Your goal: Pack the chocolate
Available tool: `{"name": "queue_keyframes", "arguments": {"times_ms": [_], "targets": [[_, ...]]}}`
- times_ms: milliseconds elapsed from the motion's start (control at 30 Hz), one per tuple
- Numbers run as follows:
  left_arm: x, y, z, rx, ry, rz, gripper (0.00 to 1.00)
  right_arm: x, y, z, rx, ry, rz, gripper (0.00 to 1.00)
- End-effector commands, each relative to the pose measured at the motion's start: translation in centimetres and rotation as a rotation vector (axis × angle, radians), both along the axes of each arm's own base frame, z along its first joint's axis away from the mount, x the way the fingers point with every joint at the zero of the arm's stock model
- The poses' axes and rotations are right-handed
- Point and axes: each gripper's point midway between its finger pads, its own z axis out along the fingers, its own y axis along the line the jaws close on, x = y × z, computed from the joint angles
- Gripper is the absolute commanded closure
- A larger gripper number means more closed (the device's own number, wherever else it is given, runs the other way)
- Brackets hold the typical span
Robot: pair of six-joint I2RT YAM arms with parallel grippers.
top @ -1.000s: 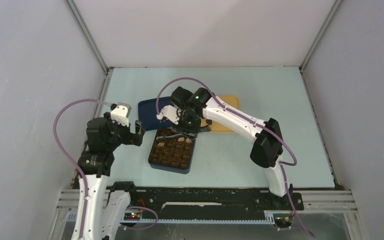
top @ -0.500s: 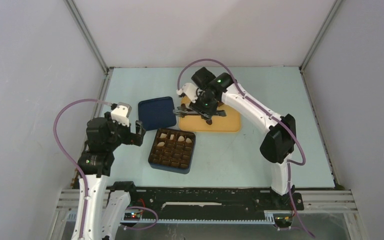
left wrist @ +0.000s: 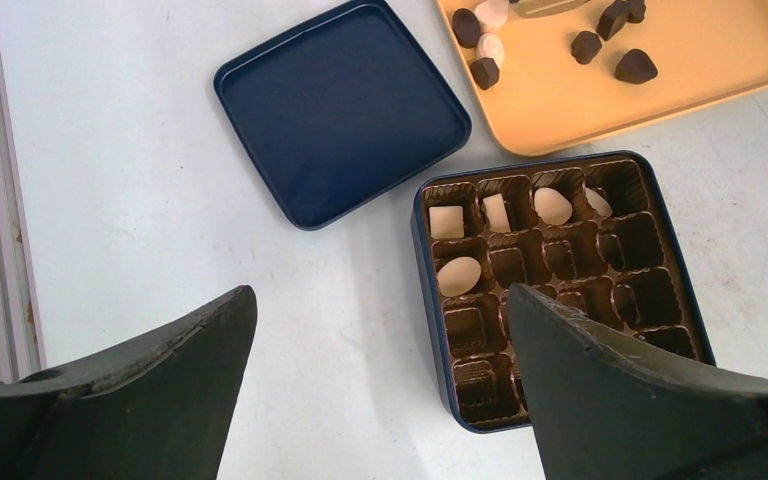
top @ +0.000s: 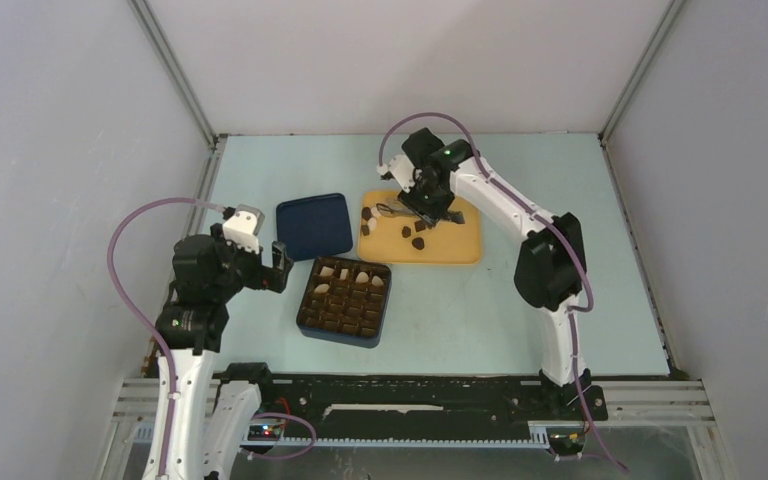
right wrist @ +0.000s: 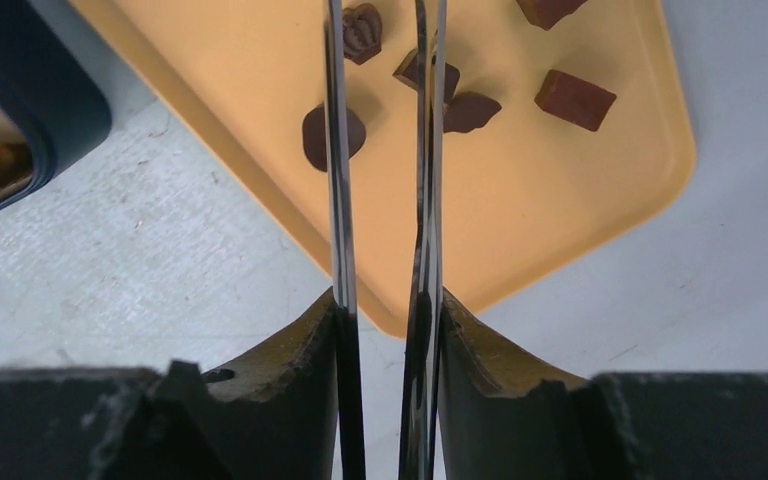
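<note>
Grey panels wall in a pale blue-green desk [top: 260,170] with a smooth matt top. From above, a flat orange tray [top: 463,250] with rounded corners lies toward the back. A dark blue square lid [top: 314,226] is just beside it on the left, and a dark blue box [top: 341,338] sits in front of both, its brown gridded liner [top: 355,310] showing. Loose chocolate [top: 418,241] lies scattered across the tray, and five cream pieces sit in cells toward the box's far side. The right arm [top: 520,215] reaches over the tray, and the right jaws are clamped on thin metal tweezers [top: 392,210] that point left above the pieces. The left arm [top: 198,290] stands left of the box, the left jaws spread wide and holding nothing

Left wrist view: the liner is glossy, its cells square with fluted walls. Four cream pieces sit along the far row, and an oval one lies in the next row, its long axis roughly across the box. On the tray, dark and cream lumps point every which way

Right wrist view: two shiny blades run side by side away from the jaws over the tray with a narrow gap between them, and their tips leave the frame. The dark pieces beneath include a crown-stamped one and a rectangular block lying askew
</note>
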Motion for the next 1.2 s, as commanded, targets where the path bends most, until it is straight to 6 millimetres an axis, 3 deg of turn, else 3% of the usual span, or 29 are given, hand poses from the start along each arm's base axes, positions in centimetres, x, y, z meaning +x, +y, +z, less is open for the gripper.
{"name": "queue_keyframes", "arguments": {"times_ms": [0, 567, 900, 1167], "targets": [[0.2, -0.1, -0.5, -0.026, 0.008, 0.002, 0.02, 2.3, 0.9, -0.3, 0.03, -0.028, -0.027, 0.61], [0.1, -0.3, -0.5, -0.031, 0.01, -0.004, 0.02, 3.9, 2.8, -2.0, 0.062, 0.017, -0.02, 0.56], [0.1, -0.5, -0.6, -0.035, 0.014, -0.013, 0.02, 3.9, 2.2, -4.0, 0.023, 0.052, -0.028, 0.58], [0.1, -0.5, -0.7, -0.036, 0.013, -0.015, 0.02, 3.2, 1.2, -3.3, 0.021, 0.056, -0.042, 0.59]]}}
